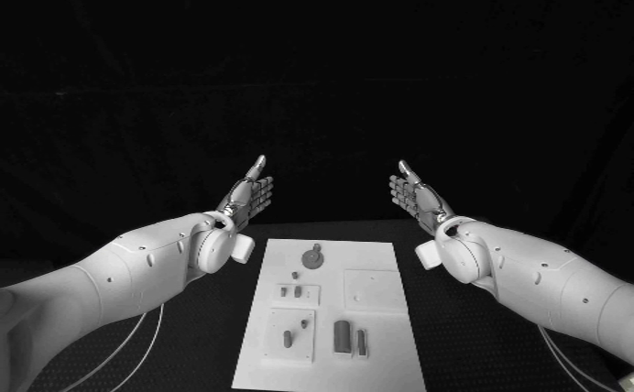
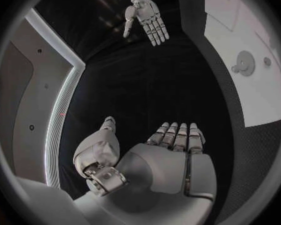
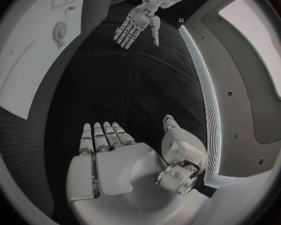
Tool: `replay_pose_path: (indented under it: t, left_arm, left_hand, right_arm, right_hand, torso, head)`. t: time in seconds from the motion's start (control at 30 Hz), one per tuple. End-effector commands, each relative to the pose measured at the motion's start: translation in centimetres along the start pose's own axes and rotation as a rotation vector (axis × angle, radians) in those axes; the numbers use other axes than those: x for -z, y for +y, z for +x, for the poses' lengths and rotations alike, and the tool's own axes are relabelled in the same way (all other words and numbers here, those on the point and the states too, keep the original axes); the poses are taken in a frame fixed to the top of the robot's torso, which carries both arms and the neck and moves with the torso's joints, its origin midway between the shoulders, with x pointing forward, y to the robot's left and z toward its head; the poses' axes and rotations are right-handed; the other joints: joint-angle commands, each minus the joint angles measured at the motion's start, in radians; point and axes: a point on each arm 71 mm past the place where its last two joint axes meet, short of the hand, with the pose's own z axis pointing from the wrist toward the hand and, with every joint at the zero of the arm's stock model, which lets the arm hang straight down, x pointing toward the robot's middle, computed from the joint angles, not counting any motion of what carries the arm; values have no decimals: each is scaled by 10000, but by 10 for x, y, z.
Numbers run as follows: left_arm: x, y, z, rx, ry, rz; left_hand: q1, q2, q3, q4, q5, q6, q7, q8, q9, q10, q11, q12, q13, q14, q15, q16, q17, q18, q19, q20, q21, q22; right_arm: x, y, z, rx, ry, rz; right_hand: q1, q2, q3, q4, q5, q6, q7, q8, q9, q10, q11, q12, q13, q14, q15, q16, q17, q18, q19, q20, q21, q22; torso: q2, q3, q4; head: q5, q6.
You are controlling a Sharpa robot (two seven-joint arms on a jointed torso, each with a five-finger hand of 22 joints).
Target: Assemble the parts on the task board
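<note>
1. The task board (image 1: 377, 264) lies flat on the black table (image 1: 463, 337), between the two arms and nearer the robot than both hands.
2. The left hand (image 1: 248, 192) is raised beyond the board's far left corner, fingers straight and empty.
3. The right hand (image 1: 418, 194) mirrors it, flat and touching nothing.
4. Small parts (image 1: 311, 255) lie on the board, well apart from the fingers.

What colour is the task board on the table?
White, with small grey parts on it; the task board shows best in the head view.
</note>
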Motion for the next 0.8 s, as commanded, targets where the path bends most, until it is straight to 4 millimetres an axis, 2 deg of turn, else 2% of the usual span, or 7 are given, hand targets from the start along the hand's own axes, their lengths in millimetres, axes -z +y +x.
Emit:
replay_pose_path:
  t: [0.03,0.13,0.57,0.8]
  left_arm:
    - [8,-1,7,153,-977,574]
    - [19,0,19,347,-1281,791]
    - [76,-9,63,922,-2571,1479]
    - [92,-14,73,995,-2869,1595]
  left_hand:
    - [-1142,100,-545,326,-84,-787,-132,-434,-499,-1031,-137,-136,-90,-777,-216,-279,-709,-76,-709,-181,-133,-1156]
    - [-1142,100,-545,326,-84,-787,-132,-434,-499,-1031,-137,-136,-90,-777,-216,-279,-709,-76,-709,-181,-133,-1156]
    - [-1142,100,-545,326,-84,-787,-132,-434,-499,-1031,-137,-136,-90,-777,-216,-279,-709,-76,-709,-181,-133,-1156]
    - [-1142,100,-545,326,-84,-787,-132,-434,-499,-1031,-137,-136,-90,-777,-216,-279,-709,-76,-709,-181,-133,-1156]
  right_arm:
    - [8,6,6,-422,-957,-483]
    - [17,11,15,-736,-1288,-663]
    - [71,32,54,-1864,-2638,-797]
    - [88,38,64,-2070,-2947,-687]
  right_hand:
    - [-1243,41,-751,360,-193,-1031,-263,-286,-716,-1228,-238,-327,-214,-974,-254,-575,-490,-290,-576,-274,-400,-2428]
    - [-1243,41,-751,360,-193,-1031,-263,-286,-716,-1228,-238,-327,-214,-974,-254,-575,-490,-290,-576,-274,-400,-2428]
    - [-1243,41,-751,360,-193,-1031,-263,-286,-716,-1228,-238,-327,-214,-974,-254,-575,-490,-290,-576,-274,-400,-2428]
    - [-1243,41,-751,360,-193,-1031,-263,-286,-716,-1228,-238,-327,-214,-974,-254,-575,-490,-290,-576,-274,-400,-2428]
  torso:
    - [-56,-87,364]
    - [-62,-96,404]
    - [-62,-96,404]
    - [-62,-96,404]
  head:
    - [-203,-78]
    - [-231,-90]
    - [-231,-90]
    - [-231,-90]
